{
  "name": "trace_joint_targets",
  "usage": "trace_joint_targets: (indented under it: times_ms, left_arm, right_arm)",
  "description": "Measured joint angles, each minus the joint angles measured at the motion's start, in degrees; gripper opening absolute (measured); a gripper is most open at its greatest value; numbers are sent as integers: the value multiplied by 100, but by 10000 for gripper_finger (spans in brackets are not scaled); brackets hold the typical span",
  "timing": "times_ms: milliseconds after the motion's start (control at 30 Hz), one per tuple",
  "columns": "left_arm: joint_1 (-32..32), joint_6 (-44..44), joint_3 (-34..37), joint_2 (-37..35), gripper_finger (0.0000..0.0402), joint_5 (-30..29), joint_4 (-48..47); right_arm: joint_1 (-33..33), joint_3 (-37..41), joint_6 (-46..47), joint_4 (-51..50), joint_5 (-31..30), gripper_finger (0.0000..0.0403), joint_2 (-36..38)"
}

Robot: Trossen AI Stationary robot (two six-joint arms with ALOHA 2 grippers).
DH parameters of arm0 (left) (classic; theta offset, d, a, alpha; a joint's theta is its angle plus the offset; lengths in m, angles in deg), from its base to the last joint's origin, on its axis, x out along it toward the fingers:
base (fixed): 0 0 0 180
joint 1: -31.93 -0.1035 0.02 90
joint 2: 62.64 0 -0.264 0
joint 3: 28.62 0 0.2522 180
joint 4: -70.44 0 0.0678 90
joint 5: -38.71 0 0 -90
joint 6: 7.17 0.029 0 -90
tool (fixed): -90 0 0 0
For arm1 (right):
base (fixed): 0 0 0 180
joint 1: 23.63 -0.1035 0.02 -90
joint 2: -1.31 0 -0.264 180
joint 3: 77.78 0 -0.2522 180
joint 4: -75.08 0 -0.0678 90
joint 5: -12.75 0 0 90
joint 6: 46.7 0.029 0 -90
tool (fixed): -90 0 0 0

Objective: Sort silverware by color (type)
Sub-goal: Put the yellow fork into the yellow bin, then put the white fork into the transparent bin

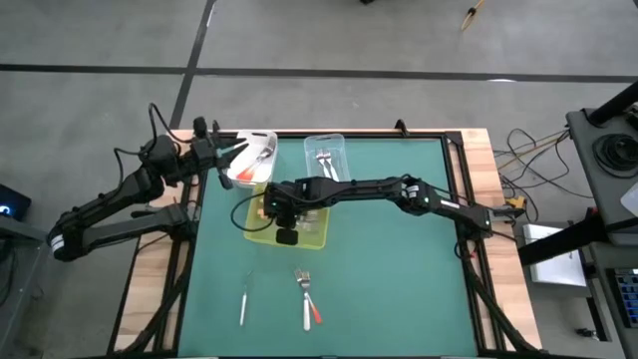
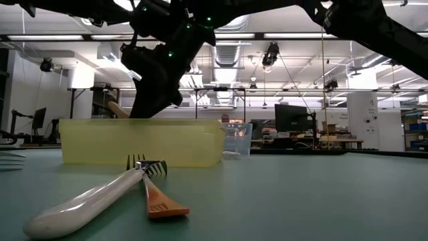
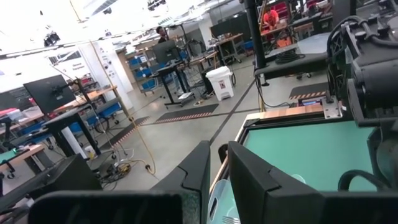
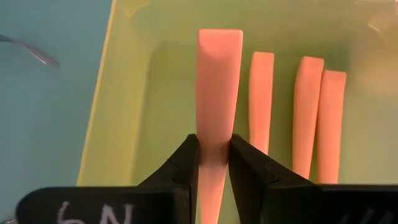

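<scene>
My right gripper (image 4: 214, 140) is over the yellow-green tray (image 4: 124, 112), shut on an orange-handled utensil (image 4: 219, 81). It also shows in the high view (image 1: 269, 209). Three more orange handles (image 4: 297, 106) lie side by side on the tray floor. My left gripper (image 1: 231, 152) is shut and empty, at the white tub (image 1: 257, 160) at the far left. A white-handled fork (image 2: 87, 201) and an orange-handled fork (image 2: 157, 197) lie crossed on the green mat near the front edge. Another light utensil (image 1: 242, 304) lies left of them. My right gripper pinches the orange handle's narrower stretch (image 4: 214, 155) between its two fingers, which lie along the handle. The handle's wide free end (image 4: 219, 43) sticks out past the fingertips over the tray floor. Whether it touches the floor I cannot tell, and the head is hidden behind the fingers.
A clear tub (image 1: 324, 155) with silver forks stands at the far edge, right of the white tub. The right arm (image 1: 399, 189) stretches across the mat's far half. Open green mat (image 1: 399, 289) lies at the near right.
</scene>
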Motion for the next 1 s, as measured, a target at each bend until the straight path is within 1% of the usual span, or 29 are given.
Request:
trace_joint_targets:
  times_ms: [467,767,900,1000]
  left_arm:
    - [0,17,0,3,40,0,-1]
    - [0,17,0,3,40,0,-10]
    - [0,-24,0,3,40,0,-19]
    - [0,-172,0,38,40,0,-36]
  right_arm:
    - [-13,23,-122,103,-4,99,-1]
    - [-15,23,-168,157,-6,102,2]
    - [-17,23,-186,114,-8,98,113]
    - [-17,23,-367,-59,-58,90,277]
